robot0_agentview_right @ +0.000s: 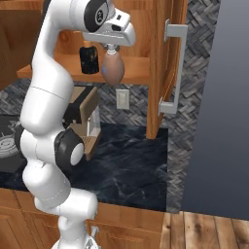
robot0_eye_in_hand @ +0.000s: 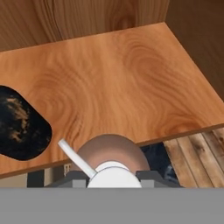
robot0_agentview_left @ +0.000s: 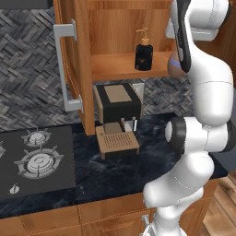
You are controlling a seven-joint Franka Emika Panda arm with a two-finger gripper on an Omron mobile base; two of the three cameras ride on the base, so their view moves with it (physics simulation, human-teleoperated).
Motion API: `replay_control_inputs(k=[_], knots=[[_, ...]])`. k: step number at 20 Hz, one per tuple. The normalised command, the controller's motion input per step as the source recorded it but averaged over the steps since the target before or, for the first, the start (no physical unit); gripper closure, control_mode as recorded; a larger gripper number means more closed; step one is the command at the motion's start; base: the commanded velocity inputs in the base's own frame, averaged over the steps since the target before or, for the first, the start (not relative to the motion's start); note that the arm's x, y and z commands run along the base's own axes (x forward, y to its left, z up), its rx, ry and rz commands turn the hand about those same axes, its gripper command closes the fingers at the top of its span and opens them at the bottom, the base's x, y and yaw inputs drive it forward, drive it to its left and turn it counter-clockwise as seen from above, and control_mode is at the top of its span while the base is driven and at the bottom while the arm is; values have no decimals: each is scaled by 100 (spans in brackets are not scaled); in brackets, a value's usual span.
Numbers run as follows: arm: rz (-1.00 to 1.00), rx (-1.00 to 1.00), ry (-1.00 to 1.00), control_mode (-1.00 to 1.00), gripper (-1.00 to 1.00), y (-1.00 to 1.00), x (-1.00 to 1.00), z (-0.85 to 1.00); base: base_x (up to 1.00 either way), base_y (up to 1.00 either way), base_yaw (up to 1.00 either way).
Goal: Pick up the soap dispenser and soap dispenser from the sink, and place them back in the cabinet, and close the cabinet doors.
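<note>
Claw (robot0_agentview_right: 112, 47) clenched on the white pump of the peach egg-shaped soap dispenser (robot0_agentview_right: 113, 67), held hanging in the air at the front edge of the cabinet shelf (robot0_agentview_right: 138, 73). Black soap dispenser (robot0_agentview_left: 144, 54) stands upright on that shelf. Both cabinet doors (robot0_agentview_left: 69, 60) open. Coffee machine (robot0_agentview_left: 116, 120) on bench (robot0_agentview_left: 138, 161) below.

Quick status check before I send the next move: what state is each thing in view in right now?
Black soap dispenser: upright on the cabinet shelf.
Peach soap dispenser: held off the shelf, just in front of its edge.
Gripper: shut on the peach soap dispenser's pump.
Left cabinet door: open.
Right cabinet door: open.
Coffee machine: standing on the counter.
</note>
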Motion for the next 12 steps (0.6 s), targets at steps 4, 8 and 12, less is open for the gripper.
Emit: replay_control_inputs(k=[4,8,12], knots=[[0,0,-8,-100,100,0,38,0,0,0,0],[-1,0,-14,-100,100,0,42,2,0,0,0],[-1,0,-14,-100,100,0,36,2,0,0,0]])
